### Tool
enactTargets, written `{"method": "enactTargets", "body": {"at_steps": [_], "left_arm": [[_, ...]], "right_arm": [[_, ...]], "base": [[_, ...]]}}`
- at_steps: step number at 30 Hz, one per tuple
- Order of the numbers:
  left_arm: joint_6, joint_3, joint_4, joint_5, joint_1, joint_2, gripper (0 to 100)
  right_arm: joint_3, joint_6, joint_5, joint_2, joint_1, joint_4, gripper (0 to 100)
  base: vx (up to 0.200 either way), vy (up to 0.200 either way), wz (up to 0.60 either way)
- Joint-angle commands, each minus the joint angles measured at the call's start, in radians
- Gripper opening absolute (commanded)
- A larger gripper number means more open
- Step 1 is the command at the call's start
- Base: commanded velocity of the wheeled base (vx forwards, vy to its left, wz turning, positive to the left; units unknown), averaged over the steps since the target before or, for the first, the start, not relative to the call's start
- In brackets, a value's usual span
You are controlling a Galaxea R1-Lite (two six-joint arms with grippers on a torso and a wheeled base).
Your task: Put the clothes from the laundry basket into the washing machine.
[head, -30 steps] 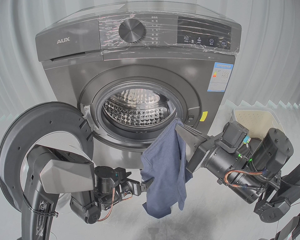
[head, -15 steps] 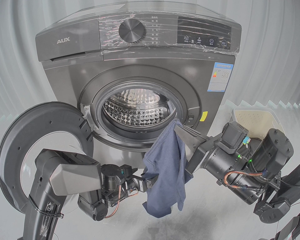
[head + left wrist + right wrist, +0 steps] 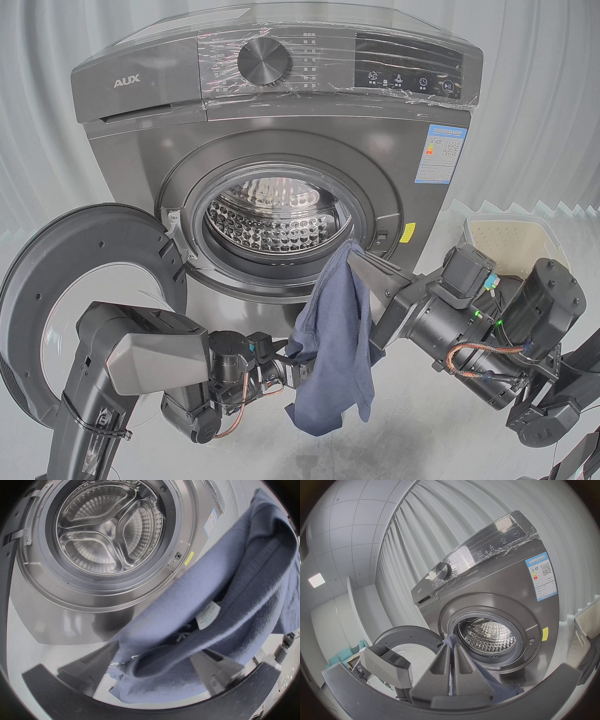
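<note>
A blue garment (image 3: 337,337) hangs in front of the washing machine (image 3: 144,156), just below and right of the open drum (image 3: 275,219). My right gripper (image 3: 352,252) is shut on its top edge, and the cloth shows pinched between the closed fingers (image 3: 442,667). My left gripper (image 3: 304,365) is low down at the garment's left edge. Its fingers (image 3: 90,664) stand open with a fold of the garment (image 3: 218,589) and its white label between them. The cream laundry basket (image 3: 512,240) stands on the floor to the right of the machine, behind my right arm.
The round machine door (image 3: 81,269) is swung open to the left, close behind my left arm. The drum (image 3: 103,533) holds no clothes that I can see. Bare grey floor lies under the hanging garment.
My left arm has moved right, bringing its gripper from beside the garment onto its left edge. The cloth there has bunched slightly. The right gripper has held still.
</note>
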Motion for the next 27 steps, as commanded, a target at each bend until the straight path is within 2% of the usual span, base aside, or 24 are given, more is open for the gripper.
{"method": "enactTargets", "body": {"at_steps": [1,8,13,21,27], "left_arm": [[-0.001,-0.003,-0.001,0.003,-0.006,0.000,0],[-0.001,0.012,-0.002,0.014,0.005,-0.031,0],[-0.004,0.075,-0.002,0.030,0.011,-0.110,0],[0.000,0.264,-0.004,0.047,0.042,-0.387,0],[-0.006,0.327,-0.002,0.044,0.060,-0.565,0]], "right_arm": [[0.000,0.002,0.000,0.005,-0.001,0.000,0],[0.000,0.004,-0.002,0.012,-0.012,0.000,0],[-0.002,0.005,-0.003,0.015,-0.030,0.000,0],[0.029,0.005,0.003,0.006,-0.107,0.000,0],[0.104,0.001,0.044,-0.044,-0.116,0.000,0]], "base": [[0.000,0.000,0.00],[0.000,0.000,0.00],[0.000,0.000,0.00],[0.000,0.000,0.00],[0.000,0.000,0.00]]}}
